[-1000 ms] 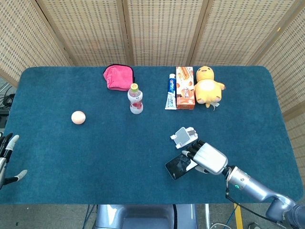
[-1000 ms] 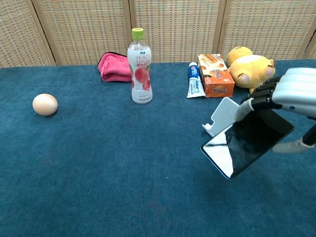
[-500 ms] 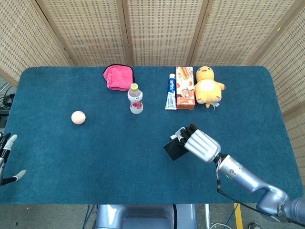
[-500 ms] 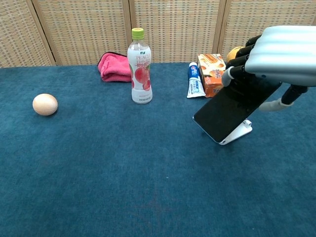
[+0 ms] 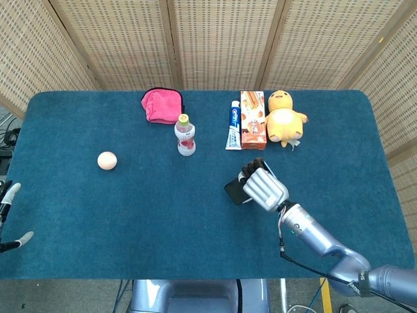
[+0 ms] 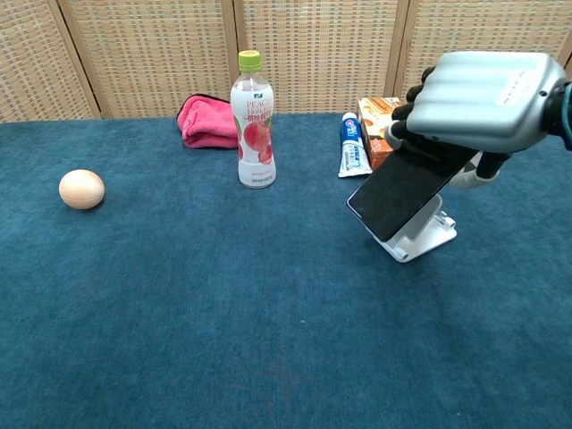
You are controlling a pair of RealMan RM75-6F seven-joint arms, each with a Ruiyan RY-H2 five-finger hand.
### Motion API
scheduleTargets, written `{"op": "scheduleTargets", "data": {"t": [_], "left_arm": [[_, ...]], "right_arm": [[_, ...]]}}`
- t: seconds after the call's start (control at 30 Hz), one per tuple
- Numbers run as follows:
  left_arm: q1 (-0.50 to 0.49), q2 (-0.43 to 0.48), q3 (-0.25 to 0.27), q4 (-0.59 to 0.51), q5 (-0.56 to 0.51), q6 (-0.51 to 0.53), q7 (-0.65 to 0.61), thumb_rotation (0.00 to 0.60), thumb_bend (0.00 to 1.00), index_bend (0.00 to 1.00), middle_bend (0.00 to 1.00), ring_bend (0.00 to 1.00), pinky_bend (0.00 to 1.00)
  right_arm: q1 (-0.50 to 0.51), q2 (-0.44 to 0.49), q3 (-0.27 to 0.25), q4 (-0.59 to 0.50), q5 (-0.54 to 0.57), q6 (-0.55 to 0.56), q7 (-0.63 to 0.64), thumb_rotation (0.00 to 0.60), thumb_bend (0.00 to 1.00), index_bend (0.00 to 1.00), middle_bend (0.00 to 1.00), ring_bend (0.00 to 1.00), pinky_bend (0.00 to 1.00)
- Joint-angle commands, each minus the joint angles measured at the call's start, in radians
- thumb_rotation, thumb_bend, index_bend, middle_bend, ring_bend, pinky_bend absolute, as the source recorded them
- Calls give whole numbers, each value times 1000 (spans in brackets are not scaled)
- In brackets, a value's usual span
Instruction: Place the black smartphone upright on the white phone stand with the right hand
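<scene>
Robot hand, right [image 6: 474, 100]: grasps the black smartphone [image 6: 402, 189] from above by its upper end, fingers wrapped over the top edge; in the head view it shows as the right robot hand [image 5: 263, 188] just near of the snack row.
Robot hand, left [image 5: 8, 215]: only a sliver shows at the near left table edge; I cannot tell how its fingers lie, and nothing appears in it.
Step in hand: seating, as I judge it. The phone is tilted, screen facing near-left, its lower edge down at the white phone stand [image 6: 422, 234].
Phone and stand: the phone hangs below the robot hand and leans over the stand; whether its lower edge already sits in the stand's lip is hidden.
Next move: probably settle the lower edge against the lip, lean the back onto the rest, then loosen the fingers without dragging the phone.
Table [image 6: 223, 340]: blue cloth.
Mid-left: an egg [image 6: 81, 189].
Farther: peach bottle [image 6: 253, 121], toothpaste [image 6: 353, 145], pink cloth [image 6: 206, 122].
</scene>
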Motion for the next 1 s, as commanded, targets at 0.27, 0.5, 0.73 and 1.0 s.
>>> {"op": "scheduleTargets", "data": {"t": [0.27,0.5,0.73,1.0], "left_arm": [[0,7,1,-1,2,-2,-13,600,0,0,0,0,0],[0,9,2,2,3,-1,-21,600,0,0,0,0,0],[-1,9,3,4,3,-4,-24,600,0,0,0,0,0],[-1,12,3,2,4,-4,-25,600,0,0,0,0,0]], "right_arm": [[37,-54,-29,29,86,44,-195,600,707,508,493,411,347],[42,-111,-72,43,123,124,-423,600,709,507,493,415,347],[54,-143,-114,44,126,156,-552,600,710,507,493,415,347],[70,-163,-148,19,187,186,-677,600,707,507,490,414,347]]}}
